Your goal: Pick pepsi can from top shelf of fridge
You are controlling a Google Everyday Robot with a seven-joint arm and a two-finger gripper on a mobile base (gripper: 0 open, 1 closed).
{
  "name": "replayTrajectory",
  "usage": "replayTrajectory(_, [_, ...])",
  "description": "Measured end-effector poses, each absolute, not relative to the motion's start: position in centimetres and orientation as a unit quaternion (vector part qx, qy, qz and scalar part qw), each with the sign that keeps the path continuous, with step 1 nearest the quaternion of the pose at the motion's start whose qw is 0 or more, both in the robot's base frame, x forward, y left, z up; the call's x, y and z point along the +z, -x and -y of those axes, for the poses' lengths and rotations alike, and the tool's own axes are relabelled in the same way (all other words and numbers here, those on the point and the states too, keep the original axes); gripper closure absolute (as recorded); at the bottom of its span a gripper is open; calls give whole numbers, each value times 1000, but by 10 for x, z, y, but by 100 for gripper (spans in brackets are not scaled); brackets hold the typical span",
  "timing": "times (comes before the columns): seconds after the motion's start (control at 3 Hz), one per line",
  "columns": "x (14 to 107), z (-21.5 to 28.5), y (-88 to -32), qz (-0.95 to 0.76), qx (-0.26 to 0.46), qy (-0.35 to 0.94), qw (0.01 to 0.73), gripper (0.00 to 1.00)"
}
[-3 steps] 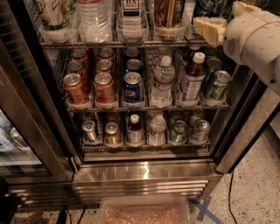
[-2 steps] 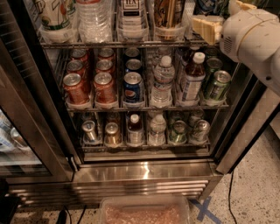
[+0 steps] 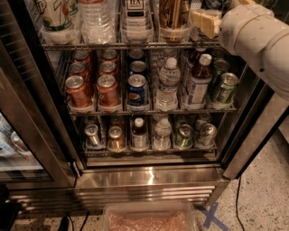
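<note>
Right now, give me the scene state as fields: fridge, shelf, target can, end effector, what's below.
fridge: stainless-steel drinks cooler, door open
shelf: top wire rack with clear plastic lane trays
target: tall dark blue Pepsi can, white lettering, upright, fifth lane from left
end effector: tan, at the top shelf's right end, apart from the can
below: short blue cans, green cans on middle rack
</note>
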State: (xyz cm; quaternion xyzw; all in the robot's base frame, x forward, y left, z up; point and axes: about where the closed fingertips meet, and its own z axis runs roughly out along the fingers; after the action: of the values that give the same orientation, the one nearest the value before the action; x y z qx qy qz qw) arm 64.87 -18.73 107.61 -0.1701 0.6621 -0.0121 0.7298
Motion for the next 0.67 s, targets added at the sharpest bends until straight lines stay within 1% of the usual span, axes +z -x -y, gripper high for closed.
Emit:
replayTrajectory(0.33, [1076, 188, -650, -662, -11, 167, 730, 47])
replayTrajectory(0.67, [1076, 188, -650, -662, -11, 167, 730, 70])
